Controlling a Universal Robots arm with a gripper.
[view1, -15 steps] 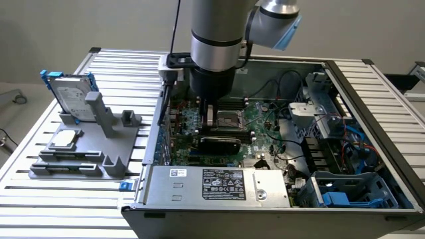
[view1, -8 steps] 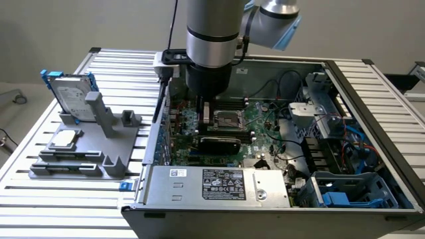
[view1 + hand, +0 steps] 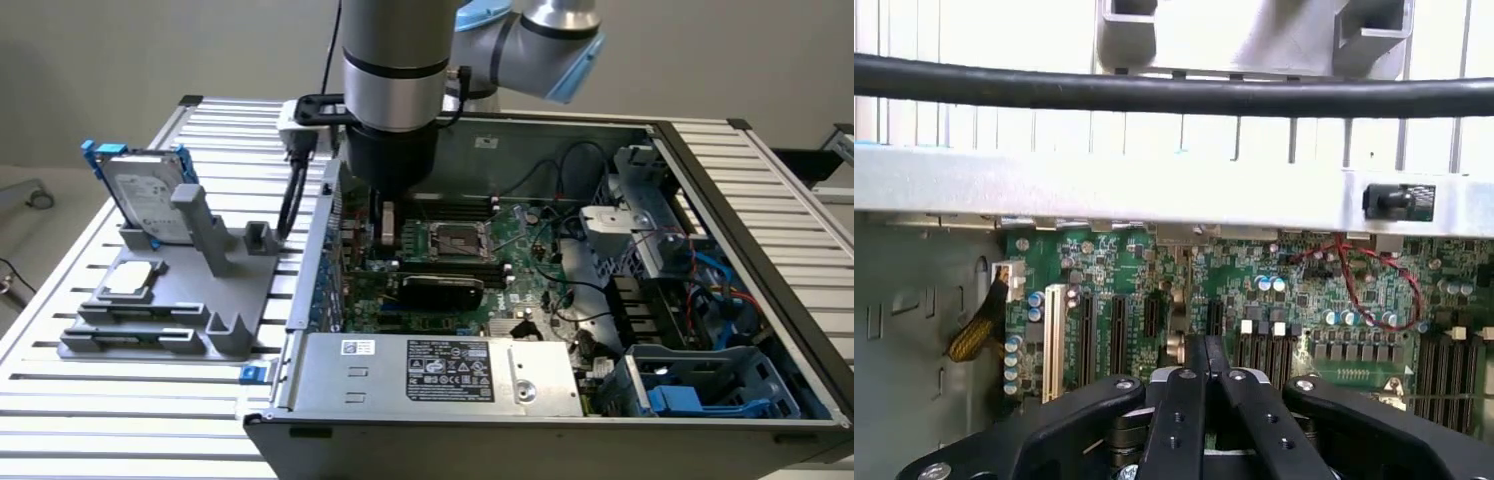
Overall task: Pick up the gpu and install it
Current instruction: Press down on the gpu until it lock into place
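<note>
The gripper (image 3: 1204, 375), fingers pressed together and empty, hangs inside the case (image 3: 747, 180) over the motherboard (image 3: 514, 235), while the gpu (image 3: 441, 290) lies seated across its slots, so installation looks essentially done.

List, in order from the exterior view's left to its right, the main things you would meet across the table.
Hard drive → grey holder tray → gripper, shut, above the motherboard → blue drive cage in the open computer case.
</note>
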